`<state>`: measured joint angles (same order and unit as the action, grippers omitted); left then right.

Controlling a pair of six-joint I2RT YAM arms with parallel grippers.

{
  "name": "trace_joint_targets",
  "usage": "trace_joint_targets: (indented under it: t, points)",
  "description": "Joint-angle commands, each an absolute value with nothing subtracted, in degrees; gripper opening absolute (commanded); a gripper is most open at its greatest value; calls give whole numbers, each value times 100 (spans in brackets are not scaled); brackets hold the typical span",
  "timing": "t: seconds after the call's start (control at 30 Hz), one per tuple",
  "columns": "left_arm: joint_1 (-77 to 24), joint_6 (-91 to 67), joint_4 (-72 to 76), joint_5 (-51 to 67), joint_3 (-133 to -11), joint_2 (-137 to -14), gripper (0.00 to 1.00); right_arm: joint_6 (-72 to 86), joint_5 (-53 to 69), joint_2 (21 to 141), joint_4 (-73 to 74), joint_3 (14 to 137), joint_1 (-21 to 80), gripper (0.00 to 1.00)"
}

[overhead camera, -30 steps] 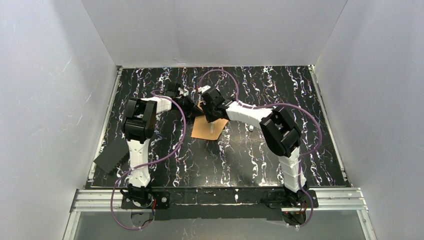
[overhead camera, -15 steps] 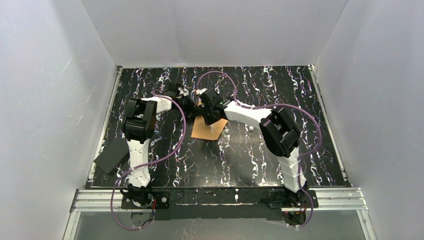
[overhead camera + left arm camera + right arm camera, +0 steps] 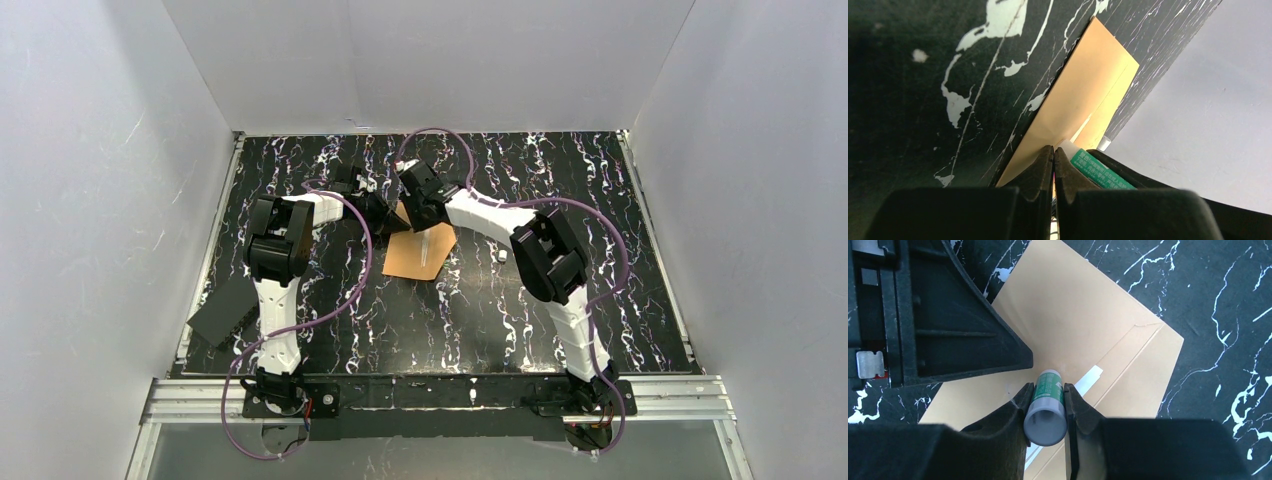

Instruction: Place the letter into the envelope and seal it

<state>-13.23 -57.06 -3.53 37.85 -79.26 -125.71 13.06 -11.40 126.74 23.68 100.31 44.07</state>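
The orange-brown envelope [image 3: 415, 255] lies flat on the black marbled table, also in the left wrist view [image 3: 1083, 90] and the right wrist view [image 3: 1073, 325]. A pale strip [image 3: 1089, 378] shows on it. My right gripper [image 3: 418, 218] [image 3: 1048, 390] is shut on a green-labelled glue stick [image 3: 1048, 400] whose tip touches the envelope near the strip. My left gripper [image 3: 386, 213] [image 3: 1053, 150] is shut, its tip resting at the envelope's far left edge, right beside the glue stick [image 3: 1100, 170]. Its body fills the right wrist view's upper left [image 3: 948, 325]. The letter is out of view.
A flat black sheet [image 3: 222, 312] lies at the table's left edge. A small white bit [image 3: 499, 256] lies right of the envelope. White walls close in the table on three sides. Purple cables loop over both arms.
My right wrist has swung back, sliding the glue stick's tip up along the envelope. The left arm and the envelope have stayed put.
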Motion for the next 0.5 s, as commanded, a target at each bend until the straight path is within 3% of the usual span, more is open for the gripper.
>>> trace_joint_targets:
  t: [0.0, 0.47]
  points:
    - [-1283, -5507, -753, 3090, -7925, -12898, 0, 1058, -974, 12815, 2974, 9626, 4344, 1]
    - [-1282, -5676, -510, 3018, -7704, -12898, 0, 1481, -232, 12199, 3220, 9026, 4832, 1]
